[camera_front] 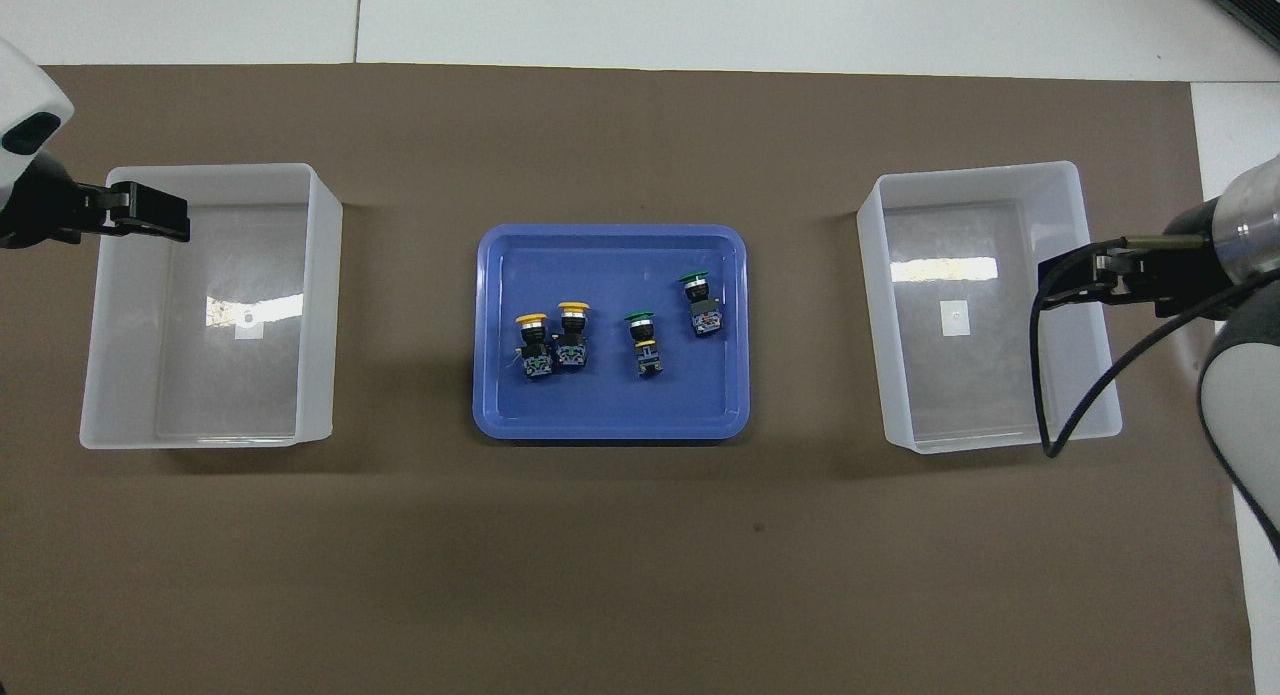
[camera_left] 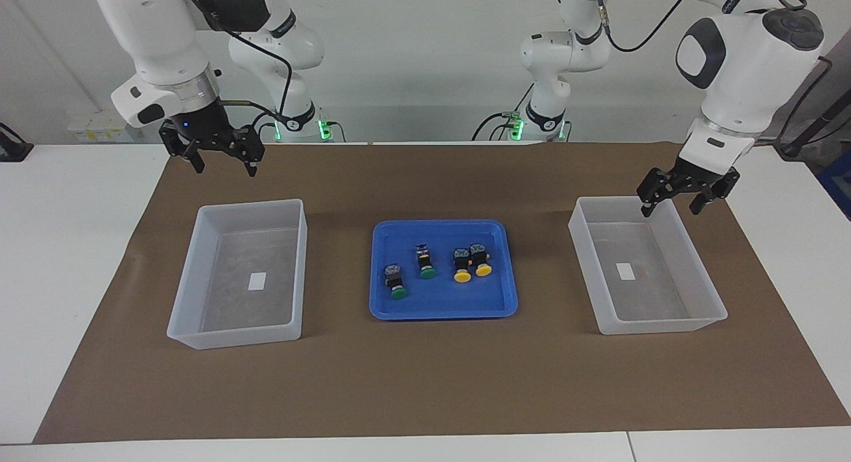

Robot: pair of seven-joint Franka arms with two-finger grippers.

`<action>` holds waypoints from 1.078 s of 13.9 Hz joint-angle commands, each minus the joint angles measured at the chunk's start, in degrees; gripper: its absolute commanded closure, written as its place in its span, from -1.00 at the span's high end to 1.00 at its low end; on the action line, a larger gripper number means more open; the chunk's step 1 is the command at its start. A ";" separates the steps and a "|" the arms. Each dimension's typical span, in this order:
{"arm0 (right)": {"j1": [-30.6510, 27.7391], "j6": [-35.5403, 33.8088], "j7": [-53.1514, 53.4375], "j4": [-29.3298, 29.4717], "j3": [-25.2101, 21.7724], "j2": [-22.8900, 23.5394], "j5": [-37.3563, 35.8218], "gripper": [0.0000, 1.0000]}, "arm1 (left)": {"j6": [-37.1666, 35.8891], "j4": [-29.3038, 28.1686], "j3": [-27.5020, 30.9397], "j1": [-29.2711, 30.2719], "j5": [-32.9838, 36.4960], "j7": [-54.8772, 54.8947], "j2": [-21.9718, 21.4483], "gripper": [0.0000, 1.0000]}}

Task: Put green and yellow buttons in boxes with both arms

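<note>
Four buttons [camera_left: 435, 269] mid blue tray [camera_left: 399, 309], left gripper [camera_left: 670, 208] fingers apart over box [camera_left: 665, 326] corner, right gripper [camera_left: 223, 164] fingers apart, empty, over the right box

Two green-capped buttons [camera_left: 412, 274] and two yellow-capped buttons [camera_left: 472, 263] are seen in a blue tray [camera_left: 444, 308]; whitish boxes [camera_left: 236, 332]; brown mat [camera_left: 425, 382].

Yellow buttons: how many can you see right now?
2, side by side in the blue tray, toward the left arm's end: one, the other beside it. Both boxes look empty; none seems hidden.
</note>
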 commanded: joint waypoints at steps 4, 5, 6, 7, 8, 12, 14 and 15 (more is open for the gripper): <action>-0.06 -0.69 -1.43 0.18 -0.17 0.07 0.08 1.00 | 1.01 -3.49 0.40 -1.46 0.82 -3.09 -2.13 1.00; -0.06 -0.69 -1.52 0.18 -0.17 0.07 0.08 1.00 | 1.54 -4.10 0.40 -2.16 0.82 -4.76 -2.13 1.00; -0.06 -0.69 -1.52 0.18 -0.17 0.07 0.08 1.00 | 2.24 -4.36 0.40 -2.43 0.82 -5.90 -2.13 1.00; -0.06 -0.69 -1.43 0.18 -0.17 0.07 0.08 1.00 | 2.33 -4.71 0.40 -2.52 0.82 -6.00 -2.13 1.00; -0.06 -0.69 -1.52 0.18 -0.17 0.07 0.08 1.00 | 2.42 -4.89 0.40 -2.52 0.82 -6.00 -2.22 1.00; -0.06 -0.69 -1.52 0.18 -0.17 0.07 0.08 1.00 | 5.23 -9.10 0.49 -3.92 0.82 -5.92 -3.89 1.00; -0.06 -0.69 -1.43 0.18 -0.17 0.07 0.08 1.00 | 7.16 -10.51 0.49 -4.19 0.91 -5.92 -4.33 1.00; -0.06 -0.69 -1.43 0.18 -0.17 0.07 -0.01 1.00 | 7.17 -10.52 0.49 -4.28 0.91 -5.92 -4.33 1.00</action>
